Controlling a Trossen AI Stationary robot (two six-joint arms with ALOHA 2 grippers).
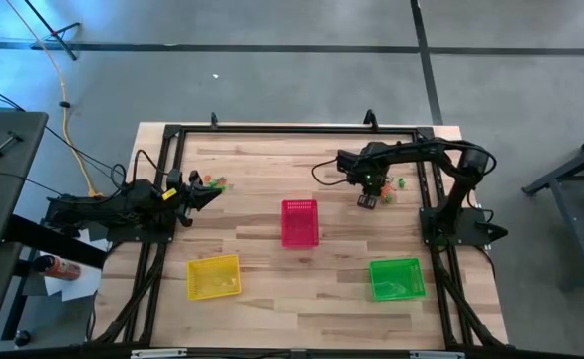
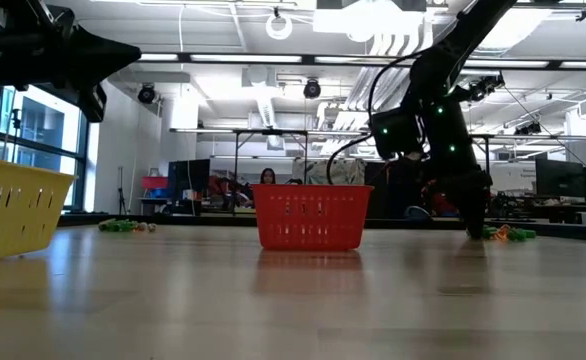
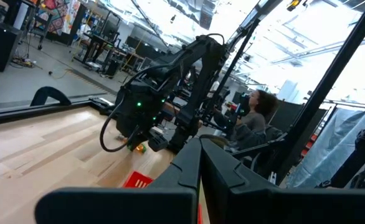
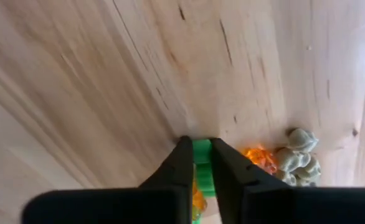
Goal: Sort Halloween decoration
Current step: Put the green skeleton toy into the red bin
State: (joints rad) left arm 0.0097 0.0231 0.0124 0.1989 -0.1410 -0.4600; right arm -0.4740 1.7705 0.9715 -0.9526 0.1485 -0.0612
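Right gripper (image 4: 199,163) down on table (image 1: 272,179), far right, clenched on green trinket (image 4: 202,151). Left gripper (image 1: 212,194) clenched, empty, far left.

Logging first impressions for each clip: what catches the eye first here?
Three bright mesh baskets stand out on the wooden table: a red basket in the middle, a yellow basket front left and a green basket front right. Next, the right hand is down at the table's far right, pinching a green trinket beside an orange trinket and pale ones. The left hand waits shut near another small scatter.
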